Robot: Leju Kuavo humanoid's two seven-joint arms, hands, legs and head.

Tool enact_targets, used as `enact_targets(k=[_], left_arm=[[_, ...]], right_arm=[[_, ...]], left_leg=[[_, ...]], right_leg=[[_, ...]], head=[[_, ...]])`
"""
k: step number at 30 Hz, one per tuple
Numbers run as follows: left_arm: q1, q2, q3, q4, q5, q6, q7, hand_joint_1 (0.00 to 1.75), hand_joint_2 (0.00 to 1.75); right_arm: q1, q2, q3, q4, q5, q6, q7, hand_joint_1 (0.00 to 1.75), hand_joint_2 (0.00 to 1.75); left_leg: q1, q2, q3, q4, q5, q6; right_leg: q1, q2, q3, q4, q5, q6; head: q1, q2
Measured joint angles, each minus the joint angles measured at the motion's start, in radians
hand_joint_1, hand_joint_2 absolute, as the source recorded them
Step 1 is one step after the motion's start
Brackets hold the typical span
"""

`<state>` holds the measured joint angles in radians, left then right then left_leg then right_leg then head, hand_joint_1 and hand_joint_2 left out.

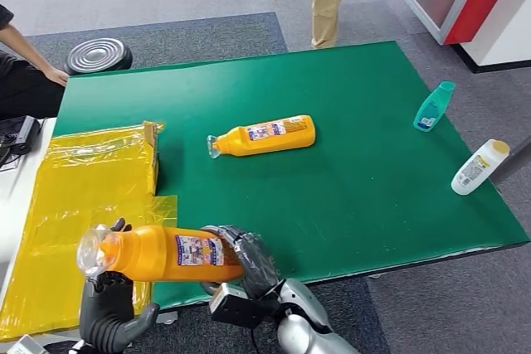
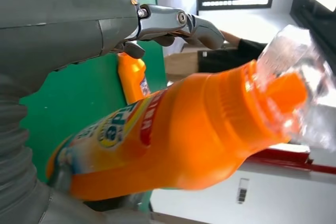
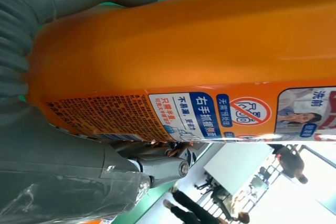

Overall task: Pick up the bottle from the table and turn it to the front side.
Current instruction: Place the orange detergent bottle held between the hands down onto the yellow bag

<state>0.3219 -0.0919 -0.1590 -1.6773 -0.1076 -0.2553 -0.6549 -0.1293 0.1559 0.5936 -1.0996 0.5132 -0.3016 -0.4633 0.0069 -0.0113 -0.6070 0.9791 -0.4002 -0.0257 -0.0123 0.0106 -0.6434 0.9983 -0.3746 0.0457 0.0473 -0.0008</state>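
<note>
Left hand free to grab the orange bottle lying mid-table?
Probably not: the left hand is open by the neck end of the held bottle, which the right hand grips, and the lying bottle sits far off.

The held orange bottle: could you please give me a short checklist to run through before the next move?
1. Orange bottle off the green table: ok.
2. Right hand grips the base end: ok.
3. Left hand under the neck end: ok; its hold: not yet.
4. Clear cap on: ok.
5. Front label faces the head camera: no.
6. Second orange bottle lies apart: ok.
</note>
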Motion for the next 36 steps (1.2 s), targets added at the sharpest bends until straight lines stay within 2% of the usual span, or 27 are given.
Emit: enact_targets(k=[14,21,22,25,26,36], left_arm=[[-0.014,-0.013,0.029,0.000,0.033,-0.014,0.018,0.00,1.75],[-0.038,-0.029,0.027,0.004,0.030,-0.033,0.061,0.00,1.75],[-0.044,-0.029,0.022,0.005,0.028,-0.037,0.068,0.13,1.75],[-0.064,-0.026,-0.007,0.010,0.016,-0.040,0.080,1.42,1.75],[-0.069,-0.025,-0.017,0.011,0.011,-0.037,0.081,1.73,1.75],[-0.081,-0.007,-0.080,0.017,-0.001,-0.004,0.081,1.75,1.75]], right_arm=[[0.007,0.000,0.011,0.018,0.001,0.001,-0.008,1.75,1.75],[0.012,0.000,0.027,0.020,0.044,0.001,-0.005,1.75,1.75],[0.010,0.001,0.030,0.023,0.054,0.001,-0.002,1.75,1.75],[0.000,0.007,0.042,0.044,0.074,-0.004,0.002,1.75,1.75],[-0.003,0.009,0.045,0.054,0.076,-0.008,0.001,1.75,1.75],[-0.018,0.023,0.050,0.115,0.066,-0.024,-0.013,1.75,1.75]], left_leg=[[0.000,0.000,0.000,0.000,0.000,0.000],[0.000,0.000,0.000,0.000,0.000,0.000],[0.000,0.000,0.000,0.000,0.000,0.000],[0.000,0.000,0.000,0.000,0.000,0.000],[0.000,0.000,0.000,0.000,0.000,0.000],[0.000,0.000,0.000,0.000,0.000,0.000]], right_leg=[[0.000,0.000,0.000,0.000,0.000,0.000],[0.000,0.000,0.000,0.000,0.000,0.000],[0.000,0.000,0.000,0.000,0.000,0.000],[0.000,0.000,0.000,0.000,0.000,0.000],[0.000,0.000,0.000,0.000,0.000,0.000],[0.000,0.000,-0.001,0.000,0.000,0.000]], head=[[0.000,0.000],[0.000,0.000],[0.000,0.000],[0.000,0.000],[0.000,0.000],[0.000,0.000]])
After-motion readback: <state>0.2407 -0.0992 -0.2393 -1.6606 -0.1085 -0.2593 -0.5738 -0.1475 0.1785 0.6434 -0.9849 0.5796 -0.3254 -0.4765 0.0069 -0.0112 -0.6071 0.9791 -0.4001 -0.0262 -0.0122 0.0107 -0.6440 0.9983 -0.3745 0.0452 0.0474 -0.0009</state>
